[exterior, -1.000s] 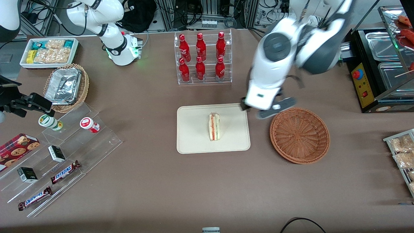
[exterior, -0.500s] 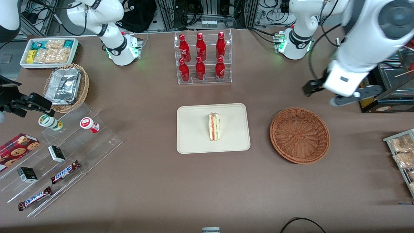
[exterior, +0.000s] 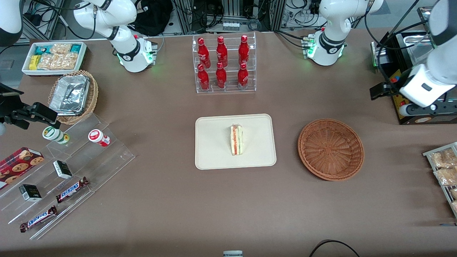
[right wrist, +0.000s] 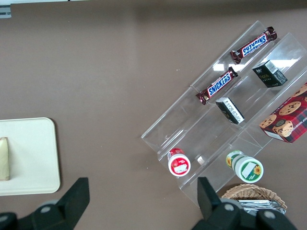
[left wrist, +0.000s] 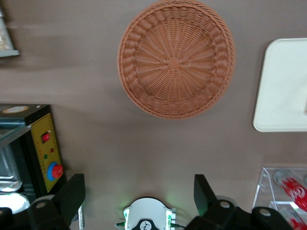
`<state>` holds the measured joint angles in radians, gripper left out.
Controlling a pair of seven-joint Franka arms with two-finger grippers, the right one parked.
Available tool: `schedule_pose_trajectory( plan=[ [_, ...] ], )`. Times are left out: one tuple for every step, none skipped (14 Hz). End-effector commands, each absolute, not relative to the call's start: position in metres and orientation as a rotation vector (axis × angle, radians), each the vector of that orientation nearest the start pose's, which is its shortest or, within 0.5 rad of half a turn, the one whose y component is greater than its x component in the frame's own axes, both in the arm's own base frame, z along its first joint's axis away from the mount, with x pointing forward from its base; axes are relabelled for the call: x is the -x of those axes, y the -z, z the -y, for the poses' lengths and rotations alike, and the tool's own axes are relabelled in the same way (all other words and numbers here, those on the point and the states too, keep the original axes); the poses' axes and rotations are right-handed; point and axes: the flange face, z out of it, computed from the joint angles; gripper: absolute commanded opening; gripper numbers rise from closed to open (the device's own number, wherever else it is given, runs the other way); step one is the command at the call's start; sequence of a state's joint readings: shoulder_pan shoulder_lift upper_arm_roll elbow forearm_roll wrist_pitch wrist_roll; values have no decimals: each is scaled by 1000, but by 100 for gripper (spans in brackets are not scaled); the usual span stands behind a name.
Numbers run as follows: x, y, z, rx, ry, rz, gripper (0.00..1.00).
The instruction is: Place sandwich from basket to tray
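Now pincer (left wrist: pixel 139 191) withdrawn past basket (exterior: pixel 331 149), sandwich (exterior: pixel 236 139) unmoved on tray (exterior: pixel 214 150)

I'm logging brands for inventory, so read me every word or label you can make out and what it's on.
"SNICKERS": two chocolate bars on the clear acrylic stand.
Red bottles, round jars, cookie box, small dark boxes: print unreadable.
The gripper, open, hovers above the table, bearing no text.

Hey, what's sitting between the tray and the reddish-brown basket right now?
Nothing: the front view shows only bare brown tablecloth between the tray and the empty basket. The sandwich lies on the tray; the open gripper hangs above the table's working-arm end.
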<state>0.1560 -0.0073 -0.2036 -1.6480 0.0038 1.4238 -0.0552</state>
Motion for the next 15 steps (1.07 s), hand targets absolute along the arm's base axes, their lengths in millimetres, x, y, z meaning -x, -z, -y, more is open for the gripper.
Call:
schedule_pose_trajectory(
  plan=[
    [-525, -590, 28, 3135, -325, -34, 100],
    [-528, -592, 27, 3134, -315, -32, 100],
    [-529, -596, 28, 3136, -303, -35, 100],
    [-529, -599, 31, 3136, -291, -42, 100],
    [-529, -600, 33, 3135, -288, -49, 100],
    [-528, -602, 36, 3132, -281, -65, 100],
    [-527, -604, 43, 3131, -276, -80, 100],
    [-529, -603, 39, 3134, -276, -69, 100],
    [-530, -604, 33, 3123, -269, -55, 100],
    [-532, -607, 31, 3096, -243, -54, 100],
    [-533, -609, 29, 3085, -229, -46, 100],
    [-535, -608, 29, 3089, -230, -44, 100],
    [-537, -612, 29, 3090, -216, -44, 100],
    [-538, -614, 29, 3097, -209, -28, 100],
    [-539, -614, 28, 3098, -209, -11, 100]
  ],
)
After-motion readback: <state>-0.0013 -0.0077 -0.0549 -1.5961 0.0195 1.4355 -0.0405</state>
